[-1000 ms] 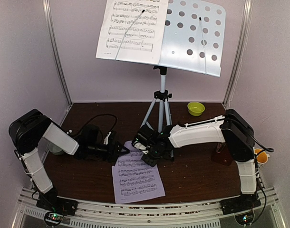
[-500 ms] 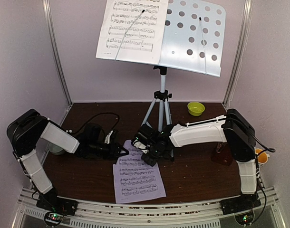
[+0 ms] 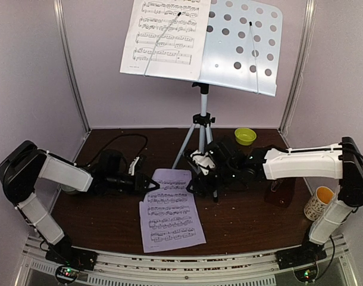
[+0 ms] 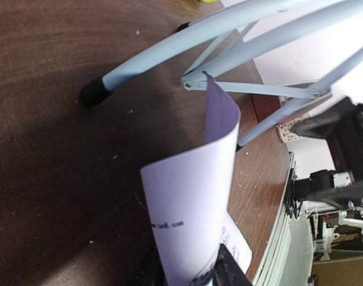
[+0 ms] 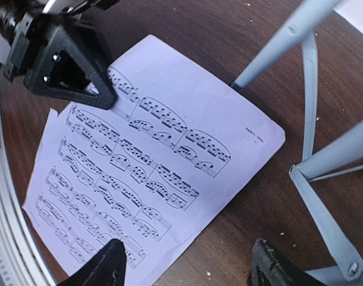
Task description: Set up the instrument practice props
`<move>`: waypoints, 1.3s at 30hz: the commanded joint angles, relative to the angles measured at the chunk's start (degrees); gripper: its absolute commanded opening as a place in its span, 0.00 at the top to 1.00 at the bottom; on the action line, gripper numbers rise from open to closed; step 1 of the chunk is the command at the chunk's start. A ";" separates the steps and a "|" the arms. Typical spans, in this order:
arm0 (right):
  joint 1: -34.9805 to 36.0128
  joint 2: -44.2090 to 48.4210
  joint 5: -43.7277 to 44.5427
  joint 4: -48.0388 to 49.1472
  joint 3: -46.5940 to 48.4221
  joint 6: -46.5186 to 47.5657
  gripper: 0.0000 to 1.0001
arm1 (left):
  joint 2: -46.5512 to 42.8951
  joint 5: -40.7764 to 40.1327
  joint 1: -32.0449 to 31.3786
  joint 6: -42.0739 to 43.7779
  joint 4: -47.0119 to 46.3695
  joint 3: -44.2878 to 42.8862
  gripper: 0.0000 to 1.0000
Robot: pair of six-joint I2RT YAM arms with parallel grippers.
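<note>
Top external view: the left claw (image 3: 152, 185) is clamped on the left edge of the loose sheet-music page (image 3: 169, 210). The page lies on the dark bench (image 3: 247, 220) in front of the silver tripod (image 3: 200, 128). Left wrist view shows that edge pinched between the fingers, with the paper curling upward from them. The right claw (image 3: 197, 171) hangs just beside the page's far right corner, near a tripod leg. Its wrist view shows the jaws spread wide, holding nothing. The other page (image 3: 165, 37) rests on the white perforated desk (image 3: 244, 47) atop the tripod. The red-brown metronome (image 3: 279, 192) stands on the bench, partly hidden behind the right arm.
</note>
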State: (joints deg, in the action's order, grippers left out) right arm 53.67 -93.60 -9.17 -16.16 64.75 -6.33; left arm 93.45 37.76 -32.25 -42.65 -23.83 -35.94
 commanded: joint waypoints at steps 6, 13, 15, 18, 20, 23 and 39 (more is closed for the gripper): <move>-6.78 6.52 -16.39 18.40 -13.06 -4.83 0.13 | -9.44 3.86 -0.20 8.79 -0.48 3.68 0.74; -9.17 5.18 -24.48 26.60 -16.96 -6.93 0.05 | -15.55 7.30 -0.44 11.75 -2.20 5.67 0.77; -9.26 4.32 -25.32 28.04 -16.99 -7.07 0.05 | -16.19 8.85 -0.96 10.86 -4.71 6.10 0.77; -9.30 3.18 -25.58 30.54 -17.31 -7.52 0.04 | -17.03 11.31 -2.51 9.47 -8.37 6.64 0.77; -9.36 2.40 -26.53 32.81 -17.53 -8.04 0.04 | -17.39 13.40 -3.96 8.67 -10.13 6.55 0.77; -9.33 1.35 -28.48 36.42 -17.96 -9.51 0.06 | -18.28 15.29 -6.15 8.62 -10.74 5.85 0.77; -8.95 7.62 -37.99 56.88 -27.51 -18.62 0.72 | -20.18 16.90 -6.95 7.07 -11.80 3.41 0.76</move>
State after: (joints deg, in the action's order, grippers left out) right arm 44.62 -89.25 -42.35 28.86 38.76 -19.33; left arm 74.78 54.48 -39.00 -36.40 -34.94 -30.24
